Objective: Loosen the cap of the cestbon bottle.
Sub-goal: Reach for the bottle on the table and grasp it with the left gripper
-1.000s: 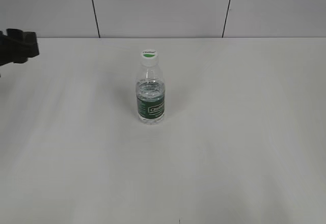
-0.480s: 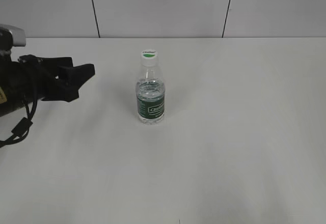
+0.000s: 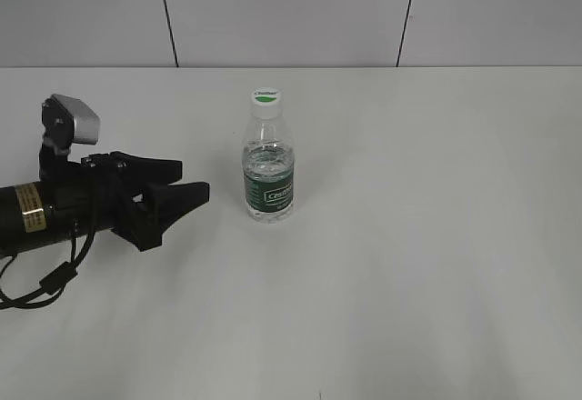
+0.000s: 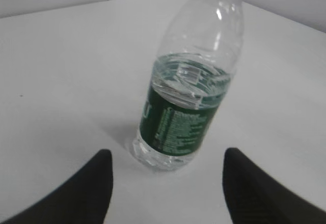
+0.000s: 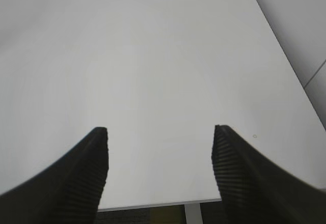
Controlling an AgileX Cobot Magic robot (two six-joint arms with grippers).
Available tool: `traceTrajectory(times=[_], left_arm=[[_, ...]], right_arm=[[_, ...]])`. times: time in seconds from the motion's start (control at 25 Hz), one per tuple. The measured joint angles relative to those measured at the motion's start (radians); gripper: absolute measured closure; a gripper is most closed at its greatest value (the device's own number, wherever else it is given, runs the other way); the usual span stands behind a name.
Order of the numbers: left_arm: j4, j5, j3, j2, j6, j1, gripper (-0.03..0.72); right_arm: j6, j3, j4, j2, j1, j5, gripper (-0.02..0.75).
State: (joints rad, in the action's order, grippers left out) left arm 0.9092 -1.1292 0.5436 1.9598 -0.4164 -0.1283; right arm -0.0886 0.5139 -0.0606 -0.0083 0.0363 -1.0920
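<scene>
The cestbon bottle (image 3: 268,173) stands upright in the middle of the white table, clear with a dark green label. Its white cap (image 3: 265,98) with a green mark sits on top. My left gripper (image 3: 186,193) is open and empty, low over the table just left of the bottle, pointing at it. In the left wrist view the bottle (image 4: 188,96) stands ahead of and between the open fingers of the left gripper (image 4: 166,158), apart from them; the cap is cut off at the top edge. My right gripper (image 5: 159,132) is open and empty over bare table; it is outside the exterior view.
The white table (image 3: 436,236) runs to a grey panelled wall at the back. In the right wrist view the table's edge (image 5: 153,203) lies just under the fingers, with a table leg below it.
My left arm has come in from the far left edge, moved right and toward the front, and lowered. Its open gripper now sits close to the bottle's left side. The bottle has not moved.
</scene>
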Motion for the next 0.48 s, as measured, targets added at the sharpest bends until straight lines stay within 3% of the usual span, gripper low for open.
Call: traceTrajectory(times=[0.16,0.48], left_arm=[[0.090,0.000,0.035,0.030,0.002,0.007,0.260],[0.113,0.024,0.115,0.052,0.004,0.008,0.260]], right_arm=[[0.000,0.000,0.000,0.000,0.000,0.000,0.248],[0.000,0.000,-0.001,0.000,0.000,0.000,0.248]])
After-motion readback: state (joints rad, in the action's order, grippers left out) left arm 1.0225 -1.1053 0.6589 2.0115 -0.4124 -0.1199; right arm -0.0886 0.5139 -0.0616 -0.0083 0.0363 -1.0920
